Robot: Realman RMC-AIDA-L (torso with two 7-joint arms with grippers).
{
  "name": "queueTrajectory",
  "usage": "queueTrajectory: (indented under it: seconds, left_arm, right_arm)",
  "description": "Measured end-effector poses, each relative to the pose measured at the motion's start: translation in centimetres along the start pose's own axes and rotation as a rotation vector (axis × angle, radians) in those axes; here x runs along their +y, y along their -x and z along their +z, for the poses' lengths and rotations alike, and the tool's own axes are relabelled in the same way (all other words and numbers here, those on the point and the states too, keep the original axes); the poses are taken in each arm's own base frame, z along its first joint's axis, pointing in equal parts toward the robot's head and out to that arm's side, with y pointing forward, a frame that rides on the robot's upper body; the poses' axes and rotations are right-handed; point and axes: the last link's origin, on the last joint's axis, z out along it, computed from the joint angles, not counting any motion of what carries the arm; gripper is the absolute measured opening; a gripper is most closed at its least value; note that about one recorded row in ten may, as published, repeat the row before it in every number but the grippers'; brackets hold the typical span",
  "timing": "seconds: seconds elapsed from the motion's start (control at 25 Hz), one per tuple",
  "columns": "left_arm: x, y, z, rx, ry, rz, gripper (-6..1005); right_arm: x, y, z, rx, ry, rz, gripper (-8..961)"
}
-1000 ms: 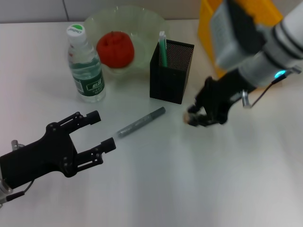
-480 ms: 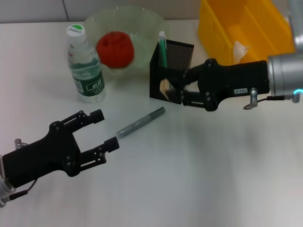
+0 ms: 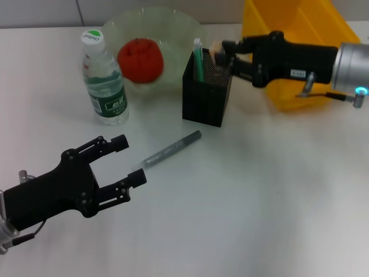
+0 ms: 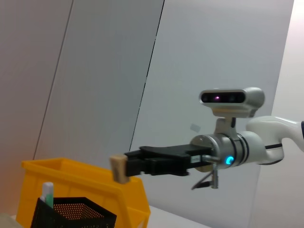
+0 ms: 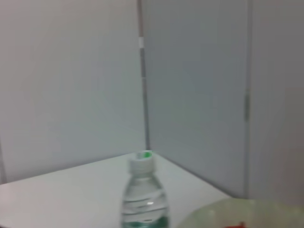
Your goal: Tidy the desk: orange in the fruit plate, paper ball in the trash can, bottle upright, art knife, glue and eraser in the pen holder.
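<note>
The white desk [image 3: 259,196] fills most of the head view. At the upper right edge sits the yellow trash can [image 3: 323,23], partly hidden by the right arm. In the upper left the pale-green fruit plate [image 3: 173,26] already holds the orange [image 3: 140,60], and the bottle [image 3: 104,81] stands upright just to the left of the plate. The black mesh pen holder [image 3: 204,101] stands in the upper middle of the frame, with a green-and-white stick poking out of it at its left corner; I judge that to be the glue [image 3: 198,57]. A grey pen-like tool lies bare on the desk at the centre, probably the art knife [image 3: 172,149].

The step in hand looks like the eraser. The right gripper [image 3: 222,52] reaches in from the upper right, level, with its tips pinching the small beige eraser [image 3: 216,51] right over the holder's open top. The left wrist view shows the same block [image 4: 118,168] held at the tip, clear above the mesh rim. The next move, to my eye, is to let go so the block falls inside the cup, not on its rim.

The left gripper [image 3: 127,158] hovers at the lower left with its fingers spread, holding nothing, its tips near the knife's near end.
</note>
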Motion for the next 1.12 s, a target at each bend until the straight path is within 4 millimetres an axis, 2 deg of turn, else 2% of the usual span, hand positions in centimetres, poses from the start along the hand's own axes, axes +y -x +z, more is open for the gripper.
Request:
queueTrajectory:
  seconds: [0.12, 0.32, 0.64, 0.76, 0.96, 1.04, 1.08, 1.12]
  left_arm:
    - [0.1, 0.0, -0.1, 0.002, 0.002, -0.002, 780]
    - [0.2, 0.0, -0.1, 0.008, 0.006, -0.004, 780]
    - [0.3, 0.0, -0.1, 0.012, 0.009, -0.005, 779]
    - [0.3, -0.1, -0.1, 0.012, 0.009, -0.005, 779]
    - [0.2, -0.2, 0.0, 0.012, 0.013, 0.000, 779]
    - [0.0, -0.3, 0.3, 0.015, 0.015, 0.006, 779]
    - [0.0, -0.3, 0.3, 0.015, 0.015, 0.006, 779]
    - [-0.2, -0.5, 0.6, 0.018, 0.013, 0.010, 779]
  right_arm:
    - [-1.0, 0.2, 0.7, 0.015, -0.059, 0.000, 254]
    - [-1.2, 0.4, 1.7, 0.028, -0.063, 0.008, 278]
    - [-1.6, 0.1, 1.7, 0.039, -0.090, 0.013, 317]
    - [-1.6, 0.1, 1.6, 0.037, -0.091, 0.015, 430]
    - [-1.1, 0.6, 0.2, -0.081, -0.083, 0.067, 571]
    - [0.4, 0.4, -2.0, -0.158, -0.005, 0.080, 615]
    - [0.4, 0.4, -2.0, -0.158, -0.005, 0.080, 637]
    - [0.9, 0.2, -2.9, -0.171, 0.018, 0.078, 659]
